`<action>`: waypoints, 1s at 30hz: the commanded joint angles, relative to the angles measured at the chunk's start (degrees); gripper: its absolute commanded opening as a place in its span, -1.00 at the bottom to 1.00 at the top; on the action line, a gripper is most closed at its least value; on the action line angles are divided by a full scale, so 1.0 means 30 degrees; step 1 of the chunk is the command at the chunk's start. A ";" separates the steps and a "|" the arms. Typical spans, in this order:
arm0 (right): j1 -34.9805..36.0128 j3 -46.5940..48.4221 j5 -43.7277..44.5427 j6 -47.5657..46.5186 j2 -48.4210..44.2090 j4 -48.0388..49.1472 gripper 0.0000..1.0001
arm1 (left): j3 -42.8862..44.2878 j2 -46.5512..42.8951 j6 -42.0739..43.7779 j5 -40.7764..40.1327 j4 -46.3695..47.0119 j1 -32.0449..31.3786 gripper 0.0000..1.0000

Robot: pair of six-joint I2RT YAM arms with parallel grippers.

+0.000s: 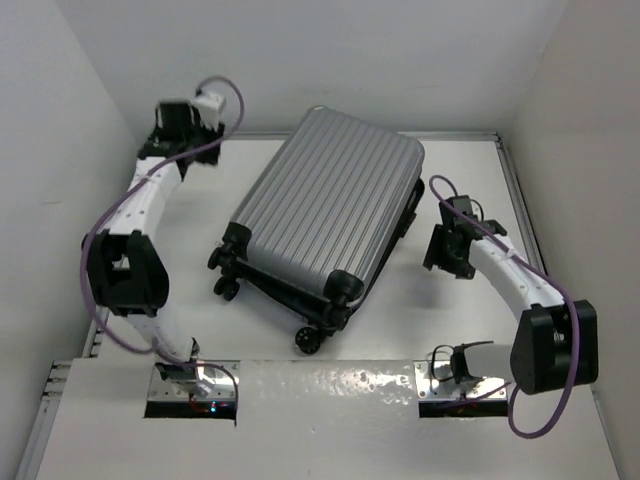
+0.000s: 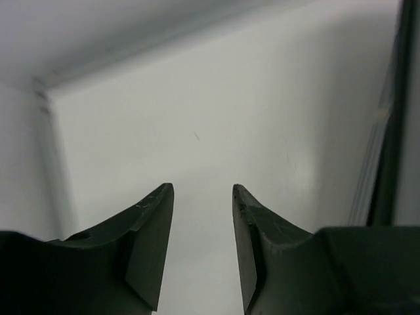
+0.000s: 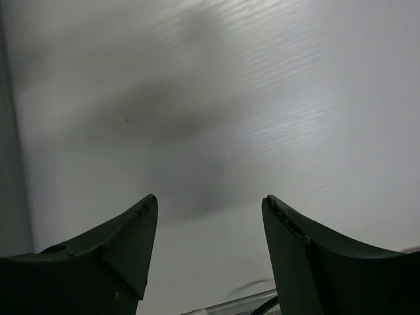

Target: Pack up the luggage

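White table [image 1: 400, 312], white walls [image 1: 330, 50] on 3 sides; closed luggage [image 1: 330, 200] mid-table.

We saw the right gripper [image 3: 210, 203], its dark jaws standing apart, facing a white surface [image 3: 308, 85] that carried a soft grey shadow [image 3: 177, 125].

A white bench [image 1: 200, 230] lies below the left end effector [image 2: 202, 190]; plain white walls [image 1: 350, 60] stand close behind and beside it.
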 commanded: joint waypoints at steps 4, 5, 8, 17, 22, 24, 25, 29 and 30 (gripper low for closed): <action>0.0770 0.1026 -0.4855 -0.0250 0.3121 0.5192 0.32 | -0.8067 -0.2144 0.0529 0.5494 0.5019 -0.0064 -0.21; 0.0857 0.2773 -0.5093 -0.0541 0.3941 0.5167 0.34 | -0.8692 -0.2323 0.0733 0.6283 0.5519 -0.0093 -0.21; 0.1179 0.6871 -0.5856 -0.1185 0.7340 0.4670 0.35 | -1.0656 -0.3288 0.2105 0.8017 0.5409 -0.0355 -0.18; 0.4190 2.3616 -0.8959 -0.1309 1.7504 0.2149 0.34 | -1.7452 -1.0139 0.8761 1.1360 0.0955 -0.3427 -0.15; 0.5810 2.9432 -0.9611 0.2285 2.1675 0.4806 0.41 | -2.0884 -1.5063 0.5960 1.1008 0.3704 -0.6537 -0.11; 0.5460 2.7119 -0.8444 0.2474 2.0040 0.6969 0.41 | -2.0451 -1.5942 0.5279 1.0834 0.3651 -0.6597 -0.12; 0.5226 2.5918 -0.7885 0.2097 1.9453 0.6867 0.42 | -2.0098 -1.6237 0.5276 1.0687 0.3301 -0.6597 -0.12; 0.2564 2.6288 -0.4282 -0.0835 1.7869 0.2245 0.59 | -1.8107 -1.7878 0.4341 0.9050 0.2301 -0.6568 -0.14; 0.1890 2.5997 -0.3870 -0.0924 1.6763 0.1106 0.62 | -1.7001 -1.8258 0.3991 0.8755 0.2388 -0.6568 -0.14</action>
